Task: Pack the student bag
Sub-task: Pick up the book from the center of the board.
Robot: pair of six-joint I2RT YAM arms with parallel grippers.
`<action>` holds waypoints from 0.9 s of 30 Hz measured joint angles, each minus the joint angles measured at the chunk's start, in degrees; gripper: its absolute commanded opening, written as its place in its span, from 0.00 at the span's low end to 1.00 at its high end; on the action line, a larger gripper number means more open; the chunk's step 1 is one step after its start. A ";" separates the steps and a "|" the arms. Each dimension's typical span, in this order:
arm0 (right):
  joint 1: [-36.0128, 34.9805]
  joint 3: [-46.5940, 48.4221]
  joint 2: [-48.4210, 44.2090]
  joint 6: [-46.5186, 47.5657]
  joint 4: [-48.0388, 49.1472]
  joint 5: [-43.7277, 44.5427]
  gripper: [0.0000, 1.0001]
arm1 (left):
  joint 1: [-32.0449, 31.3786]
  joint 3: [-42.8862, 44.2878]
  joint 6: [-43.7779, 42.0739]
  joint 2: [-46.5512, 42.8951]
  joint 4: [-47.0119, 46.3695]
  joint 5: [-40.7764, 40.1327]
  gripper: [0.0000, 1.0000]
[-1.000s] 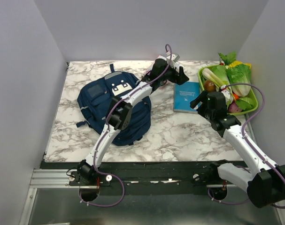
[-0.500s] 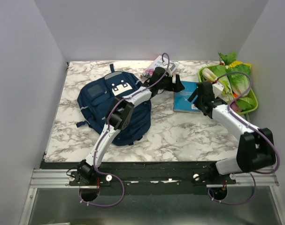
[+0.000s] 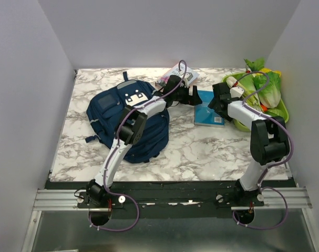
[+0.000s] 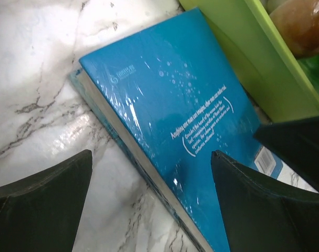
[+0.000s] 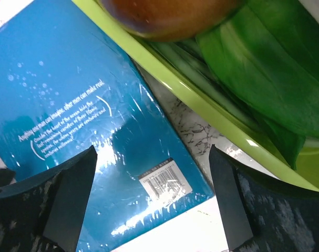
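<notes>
The student bag (image 3: pixel 107 113) is a navy backpack with a white patch. It lies flat at the back left of the marble table (image 3: pixel 196 149), partly under my left arm. A blue book (image 3: pixel 209 114) lies flat to its right. My left gripper (image 3: pixel 194 96) is open over the book's left edge. The left wrist view shows the book (image 4: pixel 185 115) between and below the open gripper (image 4: pixel 151 157). My right gripper (image 3: pixel 218 103) is open over the book's right side. In the right wrist view the gripper (image 5: pixel 153 149) spans the book's barcode corner (image 5: pixel 80 121). Neither gripper holds anything.
A lime green tray (image 3: pixel 242 125) of leafy vegetables stands right of the book, its rim close to the right gripper (image 5: pixel 201 100) and also in the left wrist view (image 4: pixel 243 58). A pink and white box (image 3: pixel 172 72) lies behind the left gripper. Grey walls surround the table.
My right arm has swung from the front right in toward the book and now hovers over it. My left gripper has moved only slightly and is over the book's left edge.
</notes>
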State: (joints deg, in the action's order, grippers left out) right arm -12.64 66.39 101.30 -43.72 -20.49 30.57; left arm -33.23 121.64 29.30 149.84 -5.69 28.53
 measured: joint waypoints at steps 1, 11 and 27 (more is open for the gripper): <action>0.02 1.09 0.50 -0.28 -0.94 -0.04 0.96 | -0.09 -0.33 -0.79 -0.44 0.74 -0.02 0.99; 0.22 9.51 7.65 -5.03 -10.32 -2.82 0.95 | -0.61 -0.57 -6.03 -2.82 8.81 -0.48 0.99; 2.99 14.19 9.42 -11.89 -20.85 -6.47 0.95 | -0.76 4.07 -14.34 -7.04 21.27 -2.40 0.99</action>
State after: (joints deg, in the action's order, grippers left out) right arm -9.65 80.58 110.72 -55.61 -41.34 24.10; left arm -34.00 125.71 14.96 142.80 15.57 26.13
